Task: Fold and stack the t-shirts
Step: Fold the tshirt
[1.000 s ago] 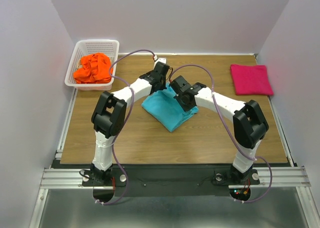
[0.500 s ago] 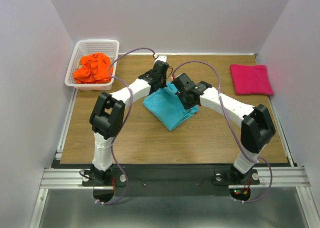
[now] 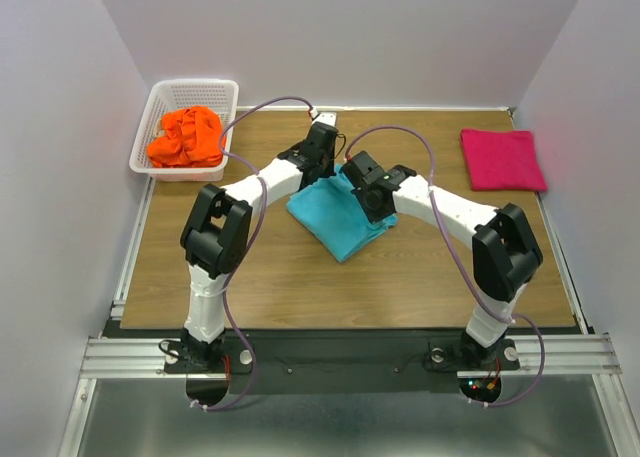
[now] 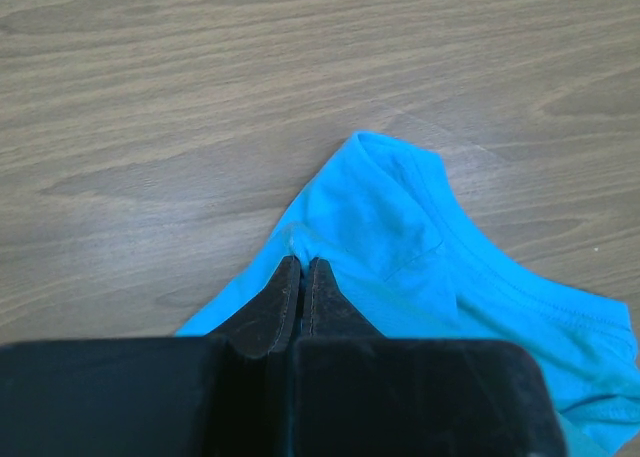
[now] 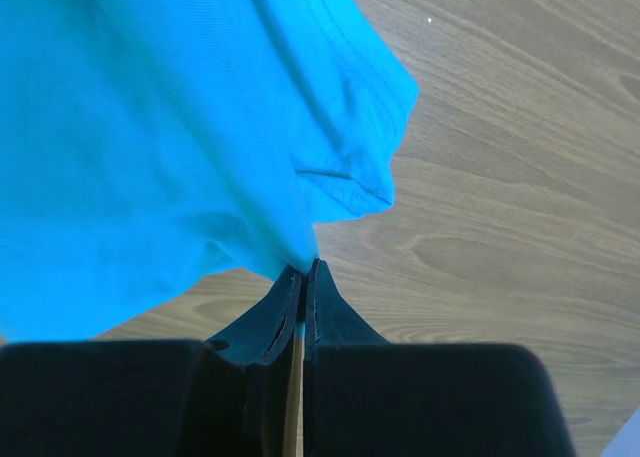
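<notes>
I'm mid-fold on the soft turquoise-blue cloth t-shirt (image 3: 338,225), which lies in the middle of the wooden table (image 3: 450,277). My left gripper (image 4: 303,268) is pinched on a bunched edge of it, and my right gripper (image 5: 303,270) is clamped on cloth beside a stitched hem. Next, I judge, both must let go of their edges. The wrist views confirm those pinches. Only the overhead shows the folded magenta-pink shirt (image 3: 502,159) far right and the crumpled orange shirt (image 3: 187,135) in the white plastic lattice basket (image 3: 160,97), far left.
</notes>
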You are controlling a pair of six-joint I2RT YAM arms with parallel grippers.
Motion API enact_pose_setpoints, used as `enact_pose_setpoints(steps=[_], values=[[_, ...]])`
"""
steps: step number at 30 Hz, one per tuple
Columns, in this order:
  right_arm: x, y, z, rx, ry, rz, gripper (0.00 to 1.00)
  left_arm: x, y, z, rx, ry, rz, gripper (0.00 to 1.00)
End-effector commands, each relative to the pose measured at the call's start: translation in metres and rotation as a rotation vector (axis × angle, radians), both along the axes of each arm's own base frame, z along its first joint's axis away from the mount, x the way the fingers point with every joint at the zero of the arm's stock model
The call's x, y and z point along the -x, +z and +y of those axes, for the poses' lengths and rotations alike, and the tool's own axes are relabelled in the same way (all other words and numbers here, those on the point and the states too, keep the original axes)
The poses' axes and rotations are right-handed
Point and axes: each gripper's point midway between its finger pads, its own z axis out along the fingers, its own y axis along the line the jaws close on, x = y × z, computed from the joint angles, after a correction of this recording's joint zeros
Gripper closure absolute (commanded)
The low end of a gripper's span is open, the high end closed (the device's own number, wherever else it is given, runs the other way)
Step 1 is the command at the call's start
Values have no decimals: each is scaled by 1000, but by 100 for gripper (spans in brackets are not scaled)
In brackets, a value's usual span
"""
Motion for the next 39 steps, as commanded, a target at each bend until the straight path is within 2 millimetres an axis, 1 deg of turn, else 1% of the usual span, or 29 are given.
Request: enact_pose_setpoints(steps=[1, 4, 6, 8, 9, 11, 12, 13, 14, 15, 17, 18, 19, 20, 21, 22, 24, 25, 27, 28, 29, 30, 31, 32, 33, 34, 35, 36, 39], values=[[2, -11, -17, 81, -50, 11, 99, -18, 17, 0, 20, 20, -75, 100], [0, -17, -20, 103, -63, 14, 99, -20, 14, -2, 27, 20, -83, 100], [-3, -20, -21, 120, -81, 0, 98, -23, 12, -3, 33, 28, -85, 96], [-8, -19, -25, 142, -102, -23, 95, -25, 14, -2, 38, 40, -92, 91], [-11, -17, -26, 149, -114, -39, 89, -25, 16, -3, 43, 41, -95, 88], [-18, -8, -28, 151, -147, -80, 78, -25, 23, -4, 56, 36, -105, 77], [-19, -5, -28, 148, -157, -93, 66, -24, 34, -4, 67, 37, -120, 58], [-22, 1, -27, 136, -175, -117, 61, -23, 38, -2, 70, 38, -126, 47], [-24, 10, -27, 120, -189, -140, 55, -21, 54, 0, 83, 43, -151, 30], [-26, 16, -25, 106, -197, -157, 54, -19, 61, 3, 87, 50, -162, 23], [-27, 25, -20, 64, -203, -168, 53, -13, 71, 10, 86, 67, -177, 18], [-28, 33, -15, 29, -198, -179, 53, -9, 89, 14, 102, 72, -206, 17], [-29, 37, -11, 0, -189, -184, 53, -5, 95, 17, 104, 76, -214, 17], [-28, 38, -2, -47, -164, -165, 53, 1, 93, 23, 98, 86, -211, 17], [-26, 38, 5, -81, -139, -153, 55, 4, 111, 26, 127, 90, -248, 17], [-26, 40, 18, -147, -100, -143, 57, 11, 104, 29, 118, 83, -234, 17], [-27, 38, 31, -208, -61, -143, 61, 19, 107, 33, 124, 77, -235, 17], [-26, 34, 36, -228, -40, -126, 61, 26, 93, 35, 113, 70, -208, 18], [-26, 25, 39, -235, -30, -117, 62, 29, 80, 38, 98, 72, -185, 21], [-32, 22, 40, -250, -29, -130, 62, 30, 71, 38, 91, 69, -168, 22], [-29, 8, 38, -252, -29, -101, 62, 32, 61, 38, 78, 69, -150, 23], [-31, 3, 37, -266, -35, -93, 62, 30, 48, 38, 63, 68, -129, 24], [-39, 0, 32, -292, -61, -102, 62, 30, 40, 37, 54, 64, -115, 26], [-36, -14, 26, -282, -70, -78, 62, 27, 36, 38, 48, 67, -108, 28], [-38, -20, 22, -283, -82, -73, 62, 25, 19, 38, 25, 64, -79, 28], [-43, -25, 14, -287, -103, -74, 62, 23, 15, 36, 23, 60, -71, 29], [-44, -30, 10, -286, -111, -69, 62, 23, 7, 36, 16, 59, -58, 30], [-42, -42, 3, -272, -123, -48, 62, 22, -6, 37, -1, 59, -32, 31], [-46, -56, -15, -265, -157, -39, 62, 26, -23, 34, -1, 56, 14, 32]])
